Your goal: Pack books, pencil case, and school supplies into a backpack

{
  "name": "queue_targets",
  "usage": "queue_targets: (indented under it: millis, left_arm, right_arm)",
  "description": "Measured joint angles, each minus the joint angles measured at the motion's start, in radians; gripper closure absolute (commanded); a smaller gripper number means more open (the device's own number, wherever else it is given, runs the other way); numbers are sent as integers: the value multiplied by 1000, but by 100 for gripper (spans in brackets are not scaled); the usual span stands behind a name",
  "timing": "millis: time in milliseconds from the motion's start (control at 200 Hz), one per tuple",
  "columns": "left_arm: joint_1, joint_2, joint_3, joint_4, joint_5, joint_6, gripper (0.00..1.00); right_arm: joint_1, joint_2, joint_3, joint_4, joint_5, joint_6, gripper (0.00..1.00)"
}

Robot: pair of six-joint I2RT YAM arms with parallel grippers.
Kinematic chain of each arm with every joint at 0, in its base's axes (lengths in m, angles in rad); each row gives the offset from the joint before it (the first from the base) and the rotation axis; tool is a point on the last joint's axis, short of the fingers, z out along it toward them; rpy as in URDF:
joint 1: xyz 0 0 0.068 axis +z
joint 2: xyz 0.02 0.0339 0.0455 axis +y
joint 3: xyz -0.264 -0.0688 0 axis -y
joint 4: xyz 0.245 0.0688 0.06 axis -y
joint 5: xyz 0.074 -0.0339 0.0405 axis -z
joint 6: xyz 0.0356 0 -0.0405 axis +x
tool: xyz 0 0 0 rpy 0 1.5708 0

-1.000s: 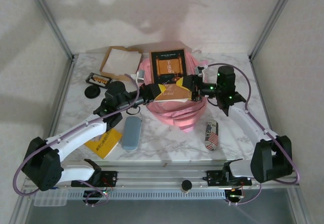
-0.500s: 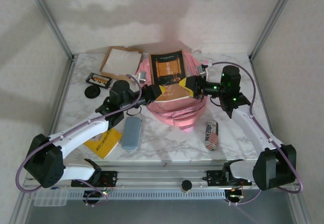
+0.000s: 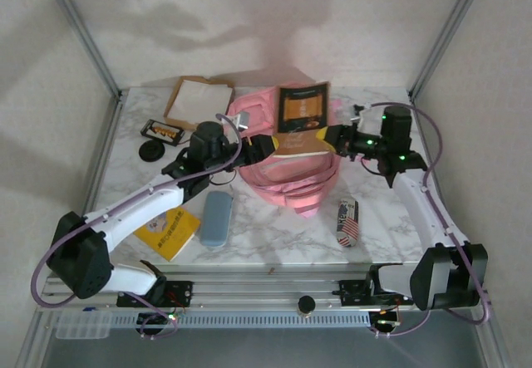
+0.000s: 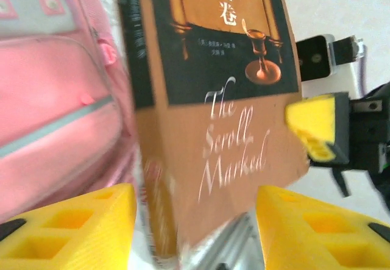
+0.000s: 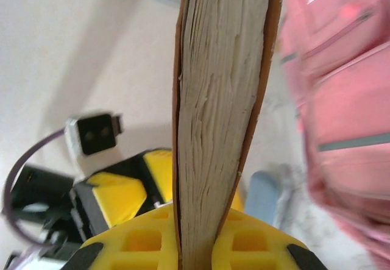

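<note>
Now raised upright over backpack (image 3: 293,181): brown book (image 3: 302,109), pinched by right gripper (image 3: 327,134), released by spread-open left gripper (image 3: 265,144); likely light, bendy, best held at bottom edge.

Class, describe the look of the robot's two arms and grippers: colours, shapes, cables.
The left arm and right arm have white links, black joints and a looping purple cable. The left gripper and right gripper have blocky yellow fingers with cut-outs.

— Looks glossy, that card cover on the dark brown paperback book with the orange picture (image 4: 219,130)?
— Glossy, yes; rough cream paper along the page edge.
— And the pink fabric backpack (image 4: 55,111)?
— Soft matt cloth. Underneath, smooth white marble-look table top (image 3: 274,235).
</note>
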Motion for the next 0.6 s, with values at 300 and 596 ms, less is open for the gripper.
queue_targets:
  millis: [300,596]
  left_arm:
    - [-96,274,319,-322,-290,463,38]
    - [-195,576,497,-423,-355,775,27]
  right_arm:
    - [-256,-62,-15,-162,124,-102,100]
    - [-351,-90,-87,-192,193,-117,100]
